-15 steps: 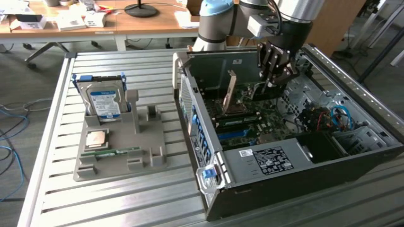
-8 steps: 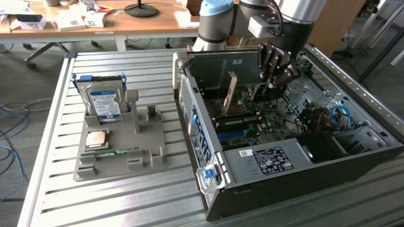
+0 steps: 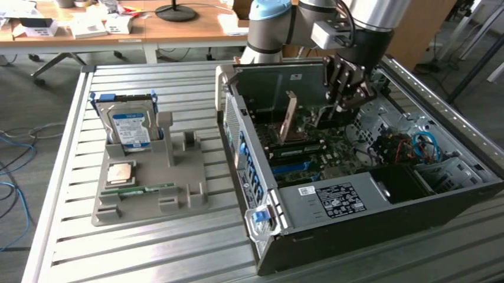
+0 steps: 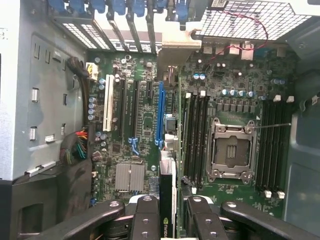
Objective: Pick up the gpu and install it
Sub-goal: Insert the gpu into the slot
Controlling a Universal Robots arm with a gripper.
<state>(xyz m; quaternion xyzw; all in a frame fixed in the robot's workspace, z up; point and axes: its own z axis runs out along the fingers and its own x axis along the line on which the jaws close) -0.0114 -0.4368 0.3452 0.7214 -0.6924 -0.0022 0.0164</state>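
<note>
The gpu (image 3: 288, 118) stands upright inside the open computer case (image 3: 331, 200), its brownish-tan face over the motherboard (image 3: 315, 159). My gripper (image 3: 346, 106) reaches down into the case at the card's end toward the exterior view's right. In the wrist view the gpu (image 4: 167, 190) runs edge-on as a thin dark strip with a green logo, between my gripper's (image 4: 168, 222) two black fingers (image 4: 145, 215), which are shut on it. It lines up with the blue slot (image 4: 160, 115). Whether its lower edge sits in the slot is hidden.
A grey holder tray (image 3: 185, 194) on the slatted table at the exterior view's left carries a silver hard drive (image 3: 130, 127), a processor chip (image 3: 120, 172) and a green memory stick (image 3: 141, 190). Case walls, the drive cage (image 3: 275, 82) and blue cables (image 3: 425, 144) crowd the gripper.
</note>
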